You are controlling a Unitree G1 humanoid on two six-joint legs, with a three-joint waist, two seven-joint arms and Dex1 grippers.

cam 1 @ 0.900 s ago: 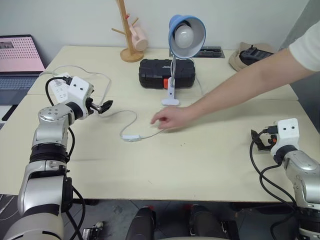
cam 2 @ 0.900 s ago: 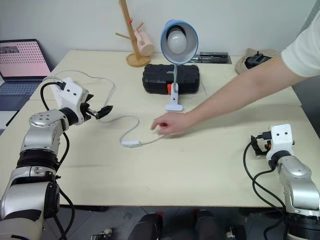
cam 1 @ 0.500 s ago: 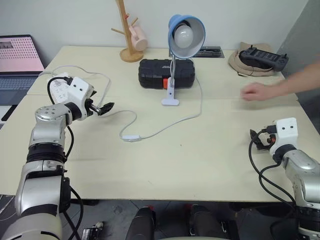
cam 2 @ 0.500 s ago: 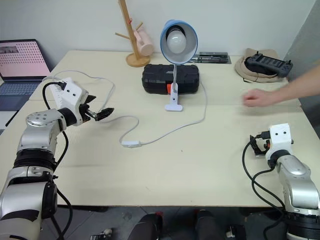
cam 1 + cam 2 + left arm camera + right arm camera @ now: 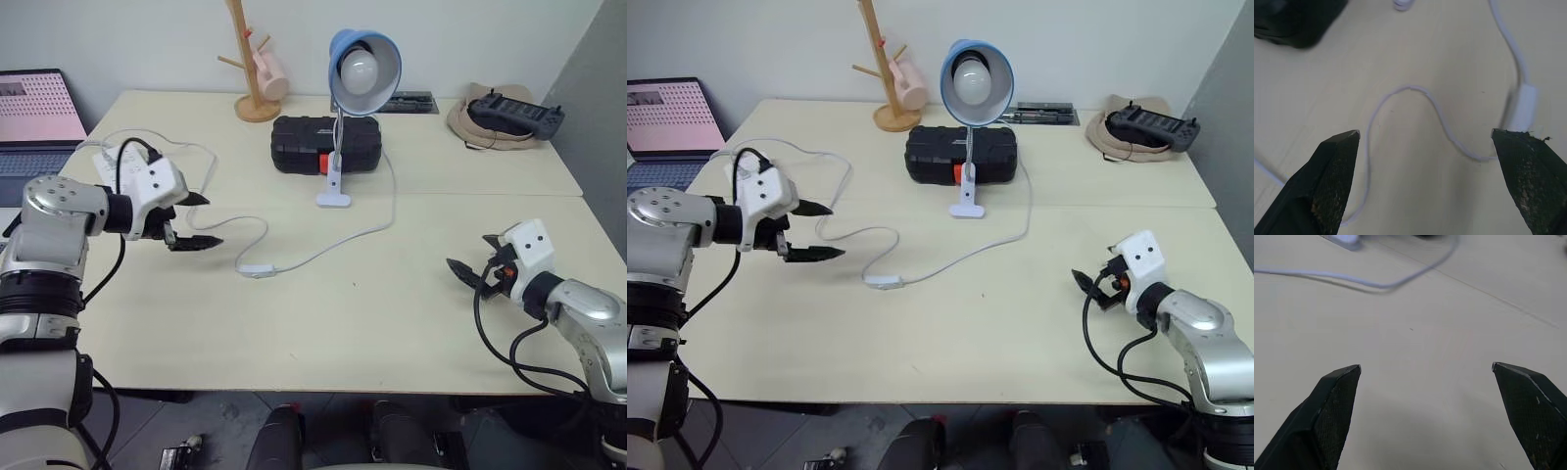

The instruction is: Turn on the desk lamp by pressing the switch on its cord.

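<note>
The small white rectangular inline switch (image 5: 257,269) lies well back from the table's front edge, nearer the wide-open, empty left gripper (image 5: 197,219) than the equally open right gripper (image 5: 468,276).

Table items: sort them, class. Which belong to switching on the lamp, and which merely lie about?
Job: desk lamp, cord, switch.
Lying about: black case, wooden mug tree, power strip, laptop, black controller.

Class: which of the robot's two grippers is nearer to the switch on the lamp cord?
Left. The left gripper hovers open just beside the switch, while the right gripper sits open far across the table.
</note>
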